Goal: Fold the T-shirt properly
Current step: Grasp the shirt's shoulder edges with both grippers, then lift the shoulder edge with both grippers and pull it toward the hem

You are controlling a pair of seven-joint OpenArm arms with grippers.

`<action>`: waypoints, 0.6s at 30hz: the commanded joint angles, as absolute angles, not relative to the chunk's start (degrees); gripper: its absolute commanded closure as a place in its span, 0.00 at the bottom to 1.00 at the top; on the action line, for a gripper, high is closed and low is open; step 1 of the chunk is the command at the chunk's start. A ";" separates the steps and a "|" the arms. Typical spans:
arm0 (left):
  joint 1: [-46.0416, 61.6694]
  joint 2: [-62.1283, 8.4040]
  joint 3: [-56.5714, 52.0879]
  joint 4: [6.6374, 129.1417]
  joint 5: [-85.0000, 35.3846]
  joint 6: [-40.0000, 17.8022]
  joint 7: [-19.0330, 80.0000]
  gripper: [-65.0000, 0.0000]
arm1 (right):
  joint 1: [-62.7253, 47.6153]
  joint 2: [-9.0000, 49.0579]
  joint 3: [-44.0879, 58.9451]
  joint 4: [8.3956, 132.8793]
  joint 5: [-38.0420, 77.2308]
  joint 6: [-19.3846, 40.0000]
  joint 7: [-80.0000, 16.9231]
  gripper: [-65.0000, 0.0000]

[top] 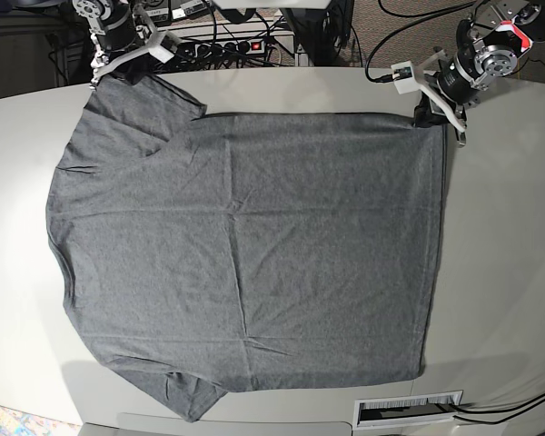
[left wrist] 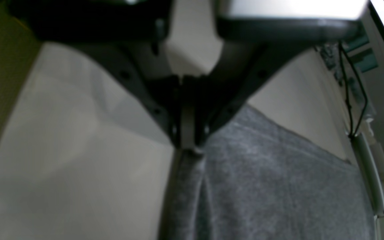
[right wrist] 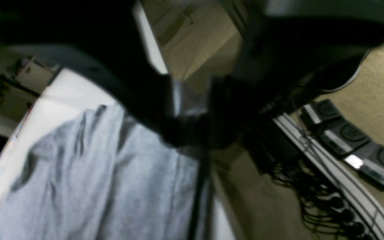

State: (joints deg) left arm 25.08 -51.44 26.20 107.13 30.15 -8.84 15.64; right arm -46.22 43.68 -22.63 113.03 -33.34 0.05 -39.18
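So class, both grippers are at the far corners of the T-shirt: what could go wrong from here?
1. The right gripper sits at the very tip of the sleeve; so thin a bite may slip when lifted.
2. The left gripper is shut on the hem corner of the T-shirt; pulling before the right is firm could drag the cloth askew.
3. Creases across the body may get folded in.

no readable text anywhere. white label strip [top: 409, 411] on the table's [top: 500, 254] near edge has barcode-like marks, too small to read. wrist views too blurry for any lettering.
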 commanded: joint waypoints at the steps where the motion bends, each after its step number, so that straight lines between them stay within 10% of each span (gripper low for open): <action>1: 26.02 -52.23 26.55 106.89 28.91 -11.90 16.56 1.00 | -46.41 44.29 -22.44 113.36 -33.01 0.16 -39.44 0.98; 18: 34.72 -52.47 26.50 107.22 32.99 -11.62 18.28 1.00 | -58.78 44.47 -22.44 121.62 -41.32 0.16 -44.23 1.00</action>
State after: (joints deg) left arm 32.91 -51.81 25.74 108.25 36.05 -5.61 16.14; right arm -58.08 43.81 -22.57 120.68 -41.15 0.51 -44.21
